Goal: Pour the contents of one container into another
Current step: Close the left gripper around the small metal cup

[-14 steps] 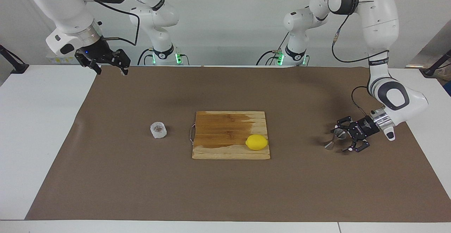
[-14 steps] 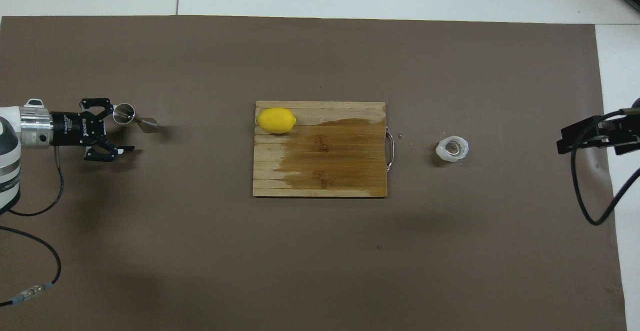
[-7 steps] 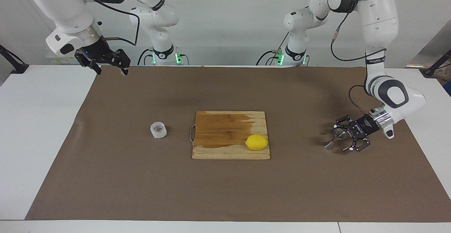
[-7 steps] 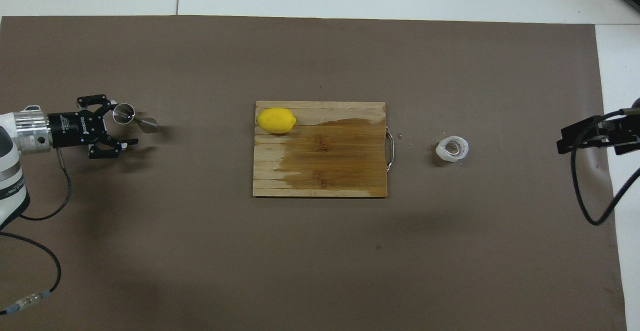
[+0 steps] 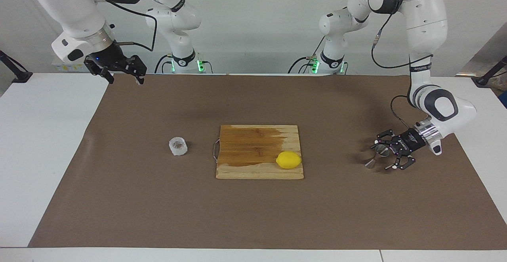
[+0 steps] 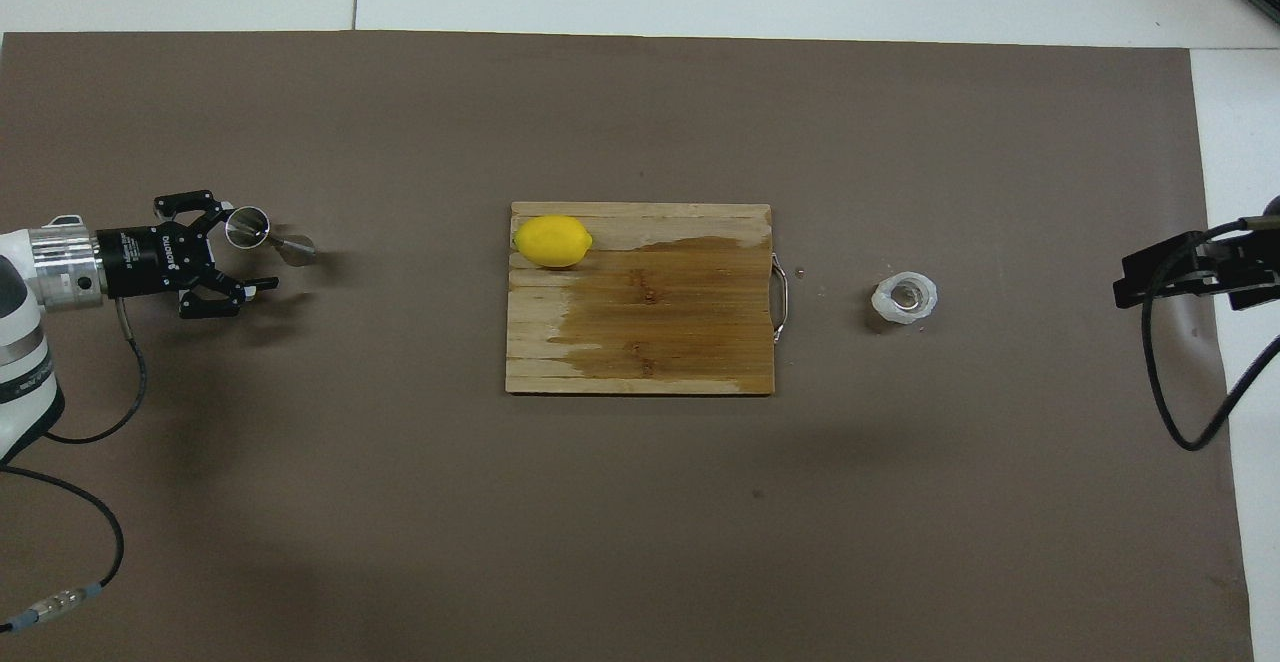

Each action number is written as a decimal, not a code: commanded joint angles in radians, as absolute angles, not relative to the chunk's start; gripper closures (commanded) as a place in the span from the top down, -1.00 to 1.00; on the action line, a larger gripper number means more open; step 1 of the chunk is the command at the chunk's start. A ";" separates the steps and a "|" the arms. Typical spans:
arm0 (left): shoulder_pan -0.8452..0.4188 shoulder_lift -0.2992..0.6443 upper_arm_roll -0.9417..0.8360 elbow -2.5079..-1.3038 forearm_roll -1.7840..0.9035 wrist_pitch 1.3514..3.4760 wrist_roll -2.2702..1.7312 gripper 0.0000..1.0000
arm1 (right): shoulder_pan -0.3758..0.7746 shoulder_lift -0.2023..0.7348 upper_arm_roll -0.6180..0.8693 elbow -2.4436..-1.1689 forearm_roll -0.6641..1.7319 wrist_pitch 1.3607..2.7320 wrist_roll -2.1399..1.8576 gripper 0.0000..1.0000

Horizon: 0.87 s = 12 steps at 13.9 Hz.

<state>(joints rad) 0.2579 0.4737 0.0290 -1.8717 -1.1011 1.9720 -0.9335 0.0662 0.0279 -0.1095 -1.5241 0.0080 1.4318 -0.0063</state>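
Observation:
The steel jigger (image 5: 375,156) (image 6: 268,236) stands on the brown mat near the left arm's end. My left gripper (image 5: 385,156) (image 6: 246,250) is low beside it and open. The jigger's rim lies between the spread fingers, close to one of them, and is not clamped. The frosted whitish cup (image 5: 178,146) (image 6: 905,299) sits on the mat toward the right arm's end, beside the board's handle. My right gripper (image 5: 124,76) waits open in the air over the middle of the mat's edge at its own end, well away from the cup.
A wooden cutting board (image 5: 253,143) (image 6: 650,322) with a dark wet patch lies mid-mat. A yellow lemon (image 5: 288,160) (image 6: 552,241) rests on its corner toward the jigger. A cable (image 6: 1165,392) hangs from the right arm.
The left gripper has barely moved. The jigger, the cup and the right arm have not moved.

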 commanded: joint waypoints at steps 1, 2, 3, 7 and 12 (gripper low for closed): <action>0.265 0.439 0.025 -1.914 -1.126 1.993 -0.939 1.00 | 0.051 0.006 -0.100 -1.546 0.026 1.431 -0.017 1.00; 0.265 0.439 0.025 -1.914 -1.132 1.994 -0.940 1.00 | 0.051 0.008 -0.100 -1.546 0.026 1.431 -0.017 1.00; 0.265 0.439 0.025 -1.914 -1.137 1.994 -0.940 1.00 | 0.051 0.008 -0.100 -1.546 0.026 1.430 -0.017 1.00; 0.265 0.439 0.025 -1.913 -1.146 1.999 -0.942 1.00 | 0.051 0.008 -0.100 -1.548 0.026 1.431 -0.017 1.00; 0.265 0.439 0.025 -1.911 -1.149 2.000 -0.953 1.00 | 0.051 0.008 -0.100 -1.546 0.026 1.430 -0.017 1.00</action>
